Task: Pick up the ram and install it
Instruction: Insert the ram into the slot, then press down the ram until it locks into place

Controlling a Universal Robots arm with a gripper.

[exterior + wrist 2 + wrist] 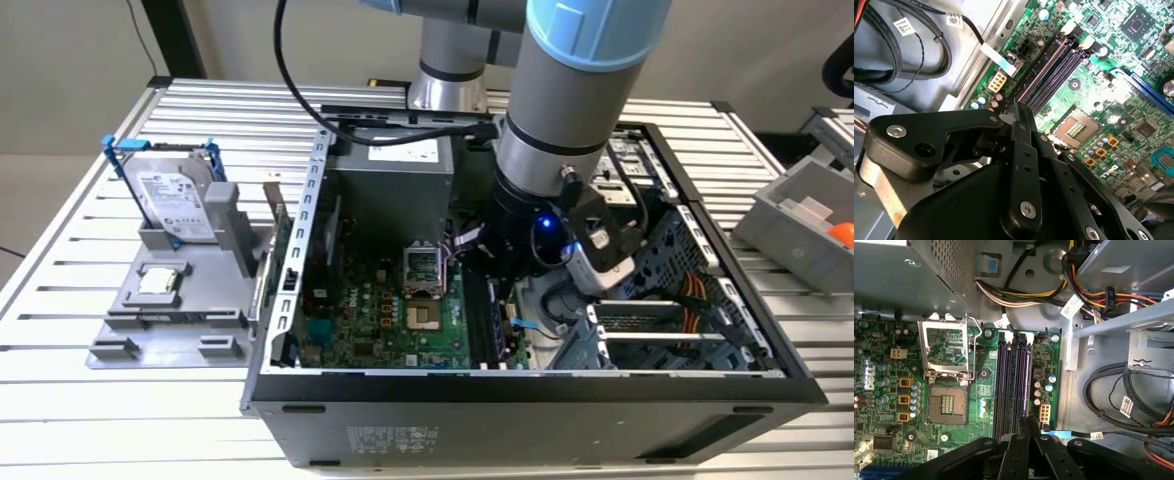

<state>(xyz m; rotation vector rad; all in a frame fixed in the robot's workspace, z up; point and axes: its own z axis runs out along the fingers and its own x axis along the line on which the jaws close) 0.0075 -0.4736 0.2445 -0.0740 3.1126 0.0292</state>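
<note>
On the slatted metal tabletop we see an open computer case taking up the middle, with the arm reaching down into it from the far edge. Inside the case lies the green motherboard, its open processor socket beside four black memory slots. The hand hovers just over those slots; in both wrist views its black fingers sit pressed close together with a thin dark edge between them, though we cannot tell whether that is the ram or just the finger pads. We cannot make out the ram for certain elsewhere; a long dark strip stands in the slot nearest the board's edge, too unclear to name. Toward the tabletop's edge at the exterior view's left sits a grey fixture, carrying an upright silver hard drive with a blue bracket, and a small square chip lies flat below it.
</note>
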